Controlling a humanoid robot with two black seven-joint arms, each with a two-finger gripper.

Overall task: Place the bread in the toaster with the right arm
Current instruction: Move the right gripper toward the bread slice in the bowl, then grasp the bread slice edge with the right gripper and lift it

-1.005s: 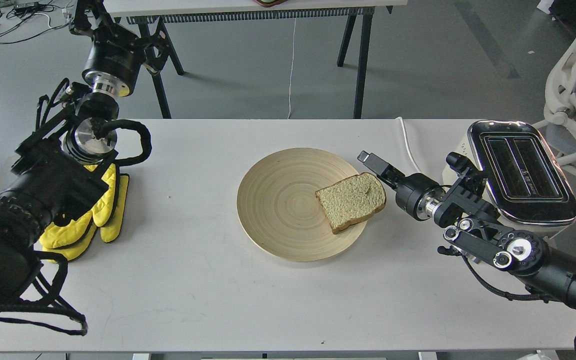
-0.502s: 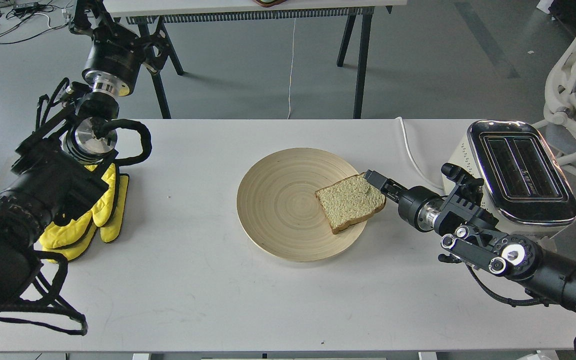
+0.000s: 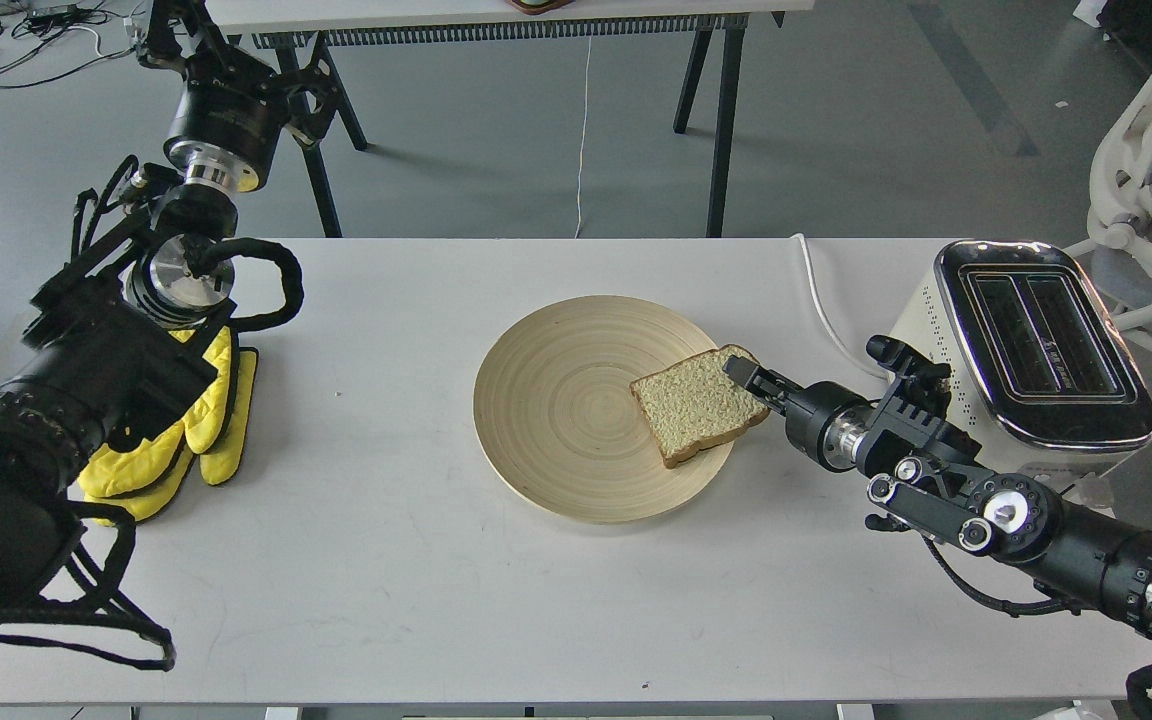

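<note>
Grey concrete floor runs behind the white table (image 3: 386, 560) I am working over, with a second table's black legs at twelve o'clock. At the table's centre sits a round wooden plate (image 3: 556, 400), and the bread (image 3: 698, 405) lies flat on its three o'clock side, crust corner reaching the rim. My right gripper (image 3: 748, 378) comes in from four o'clock and its tip sits over the bread's right edge; from this angle the fingers overlap and I cannot tell how wide the jaws stand or whether they grip the slice. At three o'clock of the table stands the toaster (image 3: 1036, 350), both slots bare. My left gripper (image 3: 161, 30) is raised at ten o'clock, too dark to read, above the yellow mitts (image 3: 201, 420).
</note>
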